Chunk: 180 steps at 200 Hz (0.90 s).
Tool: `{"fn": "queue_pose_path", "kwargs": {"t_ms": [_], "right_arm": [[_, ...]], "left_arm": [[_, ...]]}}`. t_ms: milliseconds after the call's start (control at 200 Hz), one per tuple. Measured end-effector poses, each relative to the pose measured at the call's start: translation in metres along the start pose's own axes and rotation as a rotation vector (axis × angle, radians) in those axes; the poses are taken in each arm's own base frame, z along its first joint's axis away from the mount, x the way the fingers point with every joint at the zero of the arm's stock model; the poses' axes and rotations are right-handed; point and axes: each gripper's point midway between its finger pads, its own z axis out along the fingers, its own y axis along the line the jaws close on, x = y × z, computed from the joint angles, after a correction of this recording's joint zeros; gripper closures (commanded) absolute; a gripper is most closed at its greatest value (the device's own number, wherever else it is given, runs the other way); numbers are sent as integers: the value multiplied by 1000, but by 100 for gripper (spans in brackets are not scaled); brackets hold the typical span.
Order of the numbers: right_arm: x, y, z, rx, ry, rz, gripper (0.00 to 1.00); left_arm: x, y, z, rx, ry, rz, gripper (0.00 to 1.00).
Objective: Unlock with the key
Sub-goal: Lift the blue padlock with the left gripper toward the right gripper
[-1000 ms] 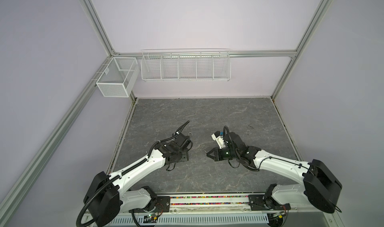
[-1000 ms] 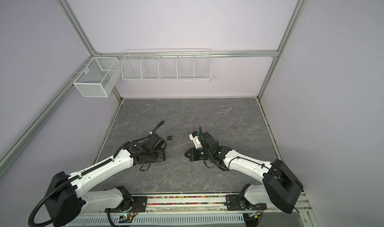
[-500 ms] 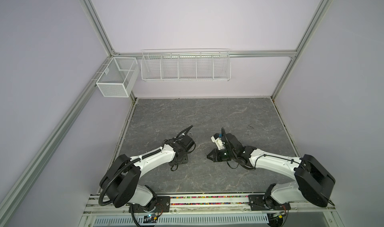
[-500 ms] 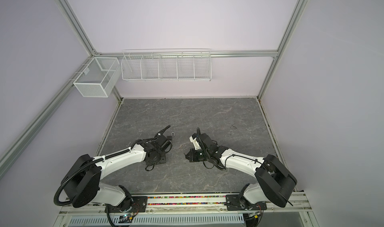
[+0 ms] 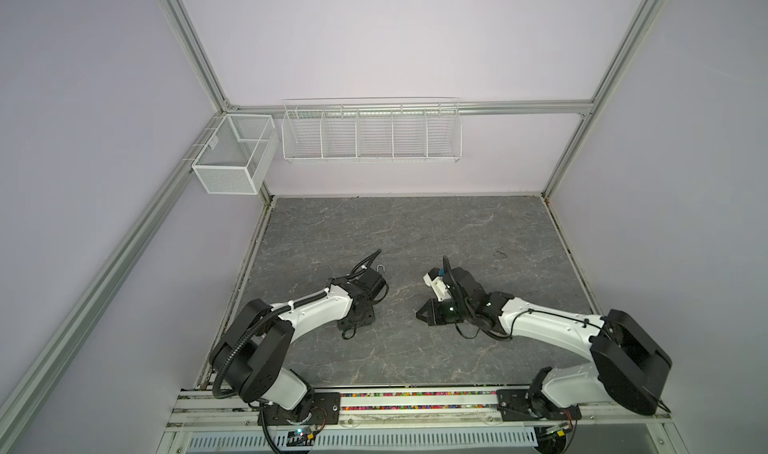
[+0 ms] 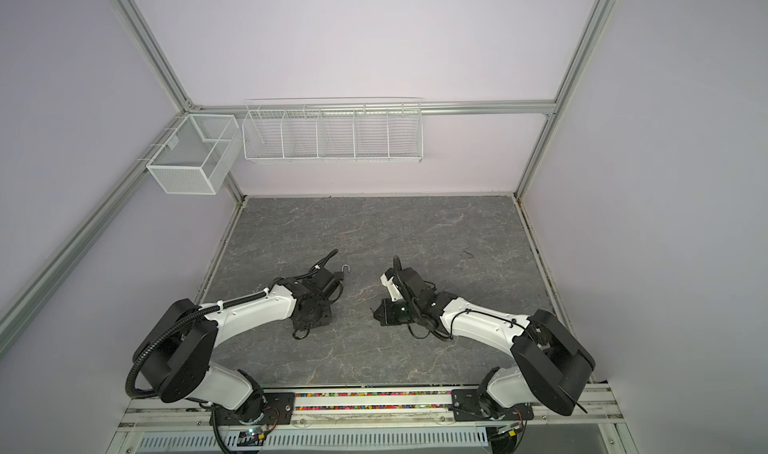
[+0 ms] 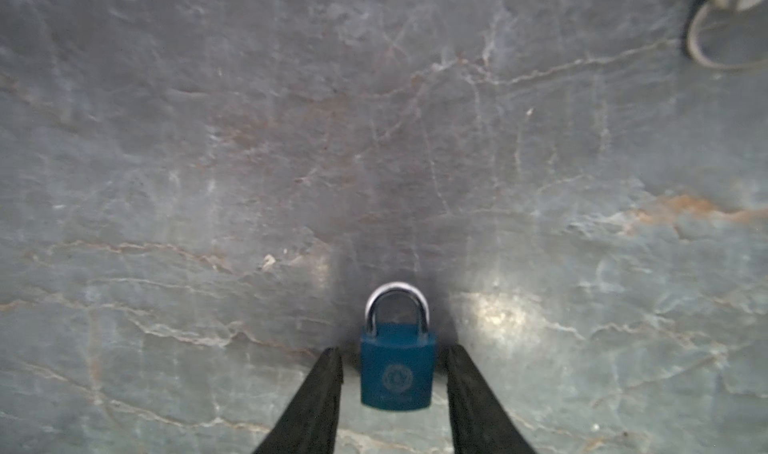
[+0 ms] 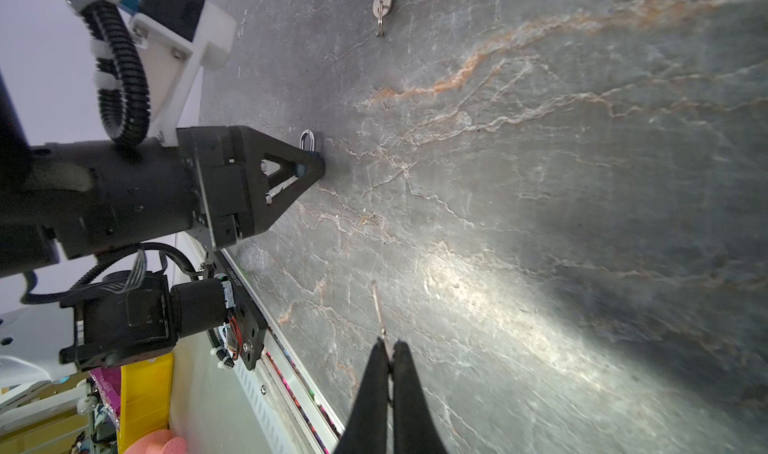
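— Why flat down around the padlock?

— Lying face-up on the table, shackle closed. Left gripper set astride the blue body, fingers apart, a sliver of gap each side, touching nothing by the look. Likely there to pin it firm for unlocking.

— And opposite?

— Right gripper pressed together on a key, blade poking forward, well apart from the lock. Seemingly held ready for a pinned target. Unlocking not yet begun, on this reading.

— Tally?

— Two padlocks, one key in hand, one spare bunch lying farther off, number on it unclear. Two grippers, two wire baskets on the wall.
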Motion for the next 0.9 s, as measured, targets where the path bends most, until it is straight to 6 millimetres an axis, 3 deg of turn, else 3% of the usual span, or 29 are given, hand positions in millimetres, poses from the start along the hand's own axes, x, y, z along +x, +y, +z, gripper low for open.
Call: {"fn": "queue_pose_path", "kwargs": {"t_ms": [395, 635, 900], "right_arm": [[-1, 0, 0, 5, -1, -13, 94], [-3, 1, -1, 7, -8, -18, 94], [-6, 3, -2, 4, -13, -20, 94]], "left_arm": [[-3, -5, 1, 11, -6, 13, 68], [-3, -5, 1, 16, -7, 16, 77], [-2, -4, 0, 20, -10, 23, 100]]}}
